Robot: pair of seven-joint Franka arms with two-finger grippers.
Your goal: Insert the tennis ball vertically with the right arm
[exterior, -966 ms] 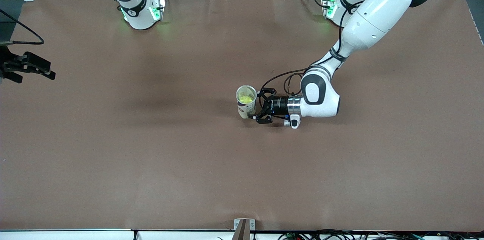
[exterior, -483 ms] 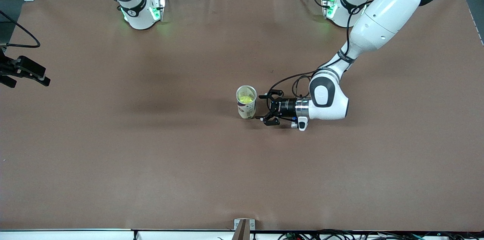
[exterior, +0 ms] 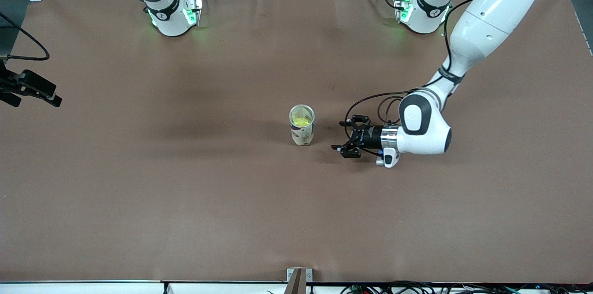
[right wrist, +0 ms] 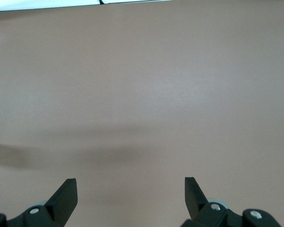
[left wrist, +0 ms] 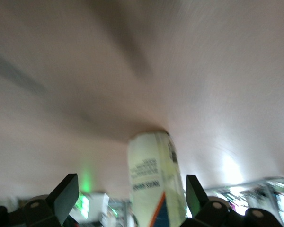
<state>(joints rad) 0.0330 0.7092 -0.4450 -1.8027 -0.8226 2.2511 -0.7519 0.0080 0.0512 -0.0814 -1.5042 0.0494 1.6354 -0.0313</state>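
The tennis ball (exterior: 301, 121) already sits inside the upright can (exterior: 302, 126), which stands near the middle of the counter (exterior: 185, 192). The left end effector (exterior: 345, 137) is low over the counter just beside the can, toward the left arm's end, with its fingers (left wrist: 66, 195) spread wide and holding nothing. The right end effector (exterior: 28, 85) hangs at the edge of the counter at the right arm's end, also wide and empty, and its wrist view shows only bare counter. I judge that the insertion is done and the step in hand is to clear the arms away. To do this well, the left end effector should move straight away from the can without touching it, so the can does not tip over.
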